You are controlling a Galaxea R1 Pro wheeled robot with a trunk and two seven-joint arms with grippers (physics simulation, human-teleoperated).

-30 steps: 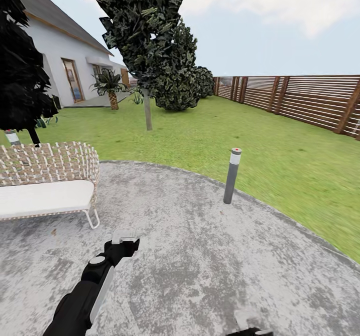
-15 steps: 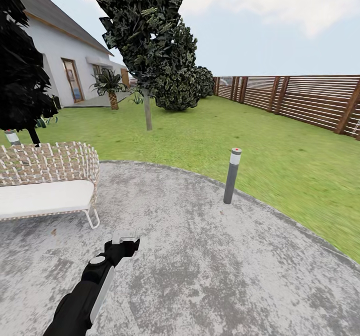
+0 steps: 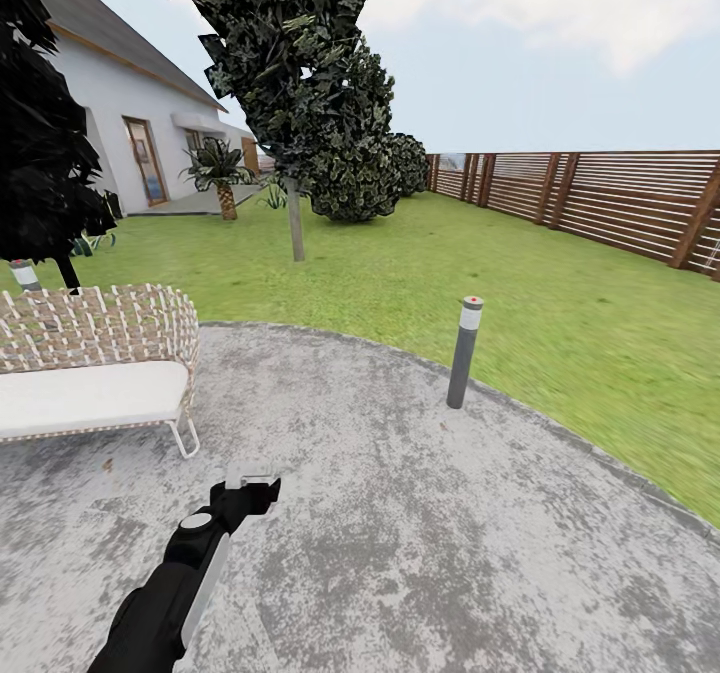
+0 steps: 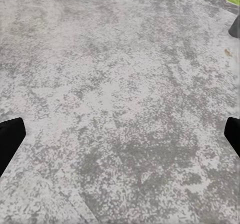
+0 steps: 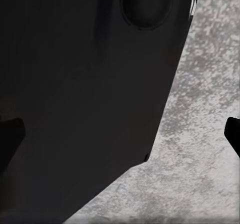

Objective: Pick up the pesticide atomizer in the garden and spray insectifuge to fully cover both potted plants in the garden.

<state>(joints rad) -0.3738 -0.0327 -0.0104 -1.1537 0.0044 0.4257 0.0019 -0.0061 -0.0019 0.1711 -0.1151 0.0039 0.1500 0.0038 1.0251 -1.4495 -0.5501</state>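
The robot is standing on a round patch of mottled grey paving (image 3: 420,533) in the garden, looking out over a green lawn (image 3: 420,273) toward a brown slatted wooden fence (image 3: 600,198). Its left arm is reaching forward over the paving, and the left gripper (image 3: 250,475) is hanging well above the ground; in the left wrist view its two dark fingertips (image 4: 10,139) are sitting far apart at the picture's edges, so the gripper is spread wide with nothing between them. In the right wrist view the right gripper (image 5: 120,134) is likewise showing dark fingertips (image 5: 232,134) at opposite edges, wide apart and holding nothing, with a large black body of the robot close before the camera. A woven wicker sofa (image 3: 95,353) with a white cushion is standing on the paving at the left. A grey bollard light (image 3: 463,351) is rising upright at the paving's edge beside the lawn. A white house (image 3: 130,123), a tall tree (image 3: 290,73) and a small palm (image 3: 218,168) are standing beyond
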